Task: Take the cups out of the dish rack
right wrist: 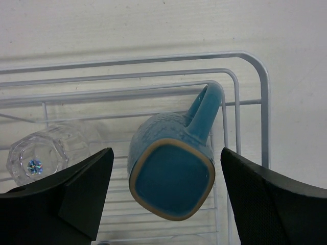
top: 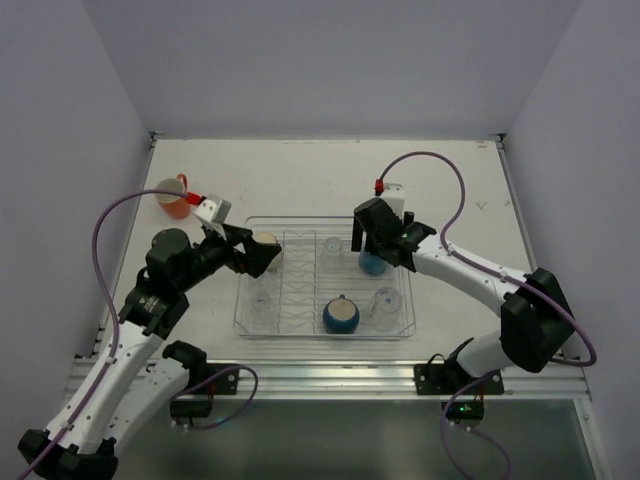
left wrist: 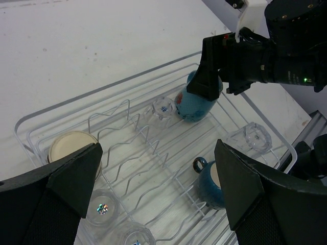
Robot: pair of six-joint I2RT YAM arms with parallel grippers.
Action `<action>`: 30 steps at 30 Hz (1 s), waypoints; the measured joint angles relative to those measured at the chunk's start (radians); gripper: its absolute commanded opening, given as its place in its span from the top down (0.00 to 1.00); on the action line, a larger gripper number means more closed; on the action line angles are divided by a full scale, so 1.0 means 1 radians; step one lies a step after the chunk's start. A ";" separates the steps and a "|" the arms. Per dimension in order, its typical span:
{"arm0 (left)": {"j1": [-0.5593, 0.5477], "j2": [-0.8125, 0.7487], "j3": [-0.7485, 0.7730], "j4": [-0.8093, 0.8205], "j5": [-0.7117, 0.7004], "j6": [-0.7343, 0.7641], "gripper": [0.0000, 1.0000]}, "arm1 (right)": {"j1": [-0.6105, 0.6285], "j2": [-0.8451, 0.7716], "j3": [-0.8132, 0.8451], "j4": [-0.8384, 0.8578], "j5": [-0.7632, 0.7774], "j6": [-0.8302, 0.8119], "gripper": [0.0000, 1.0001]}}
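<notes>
Made of pale coated wire, the dish rack [top: 300, 335] sits mid-counter, just beyond the two arm bases; most of the cups are in it. An orange mug [top: 174, 200] stands outside it on the white counter [top: 300, 180], off at the far left. Inside the rack, a tan-cream cup [left wrist: 71, 148] fills the far left corner; a dark blue round cup [top: 340, 316] sits near the middle of the near side, its pale base showing from above; a light blue mug [right wrist: 171, 178] is at the far right, its flat base turned up and its handle pointing toward the rack's far right corner. Clear tumblers stand at far centre [top: 331, 243], near right [top: 387, 301] and near left [top: 262, 300]. The left tool [top: 262, 255] hangs over the rack's far left end beside the tan-cream cup, fingers wide apart and gripping nothing; the right tool [top: 383, 248] hangs over the light blue mug, fingers spread to either side, not clamped on it.
</notes>
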 measured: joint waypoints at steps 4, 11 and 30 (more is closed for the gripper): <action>0.001 0.002 0.000 0.000 -0.006 0.000 0.00 | -0.007 0.025 0.000 0.008 -0.004 -0.001 0.15; 0.001 0.023 -0.002 0.006 0.012 -0.001 0.00 | -0.008 0.051 0.000 0.016 -0.008 -0.003 0.52; 0.000 0.194 -0.035 0.317 0.291 -0.257 0.09 | -0.009 -0.512 -0.093 0.135 -0.197 -0.023 0.80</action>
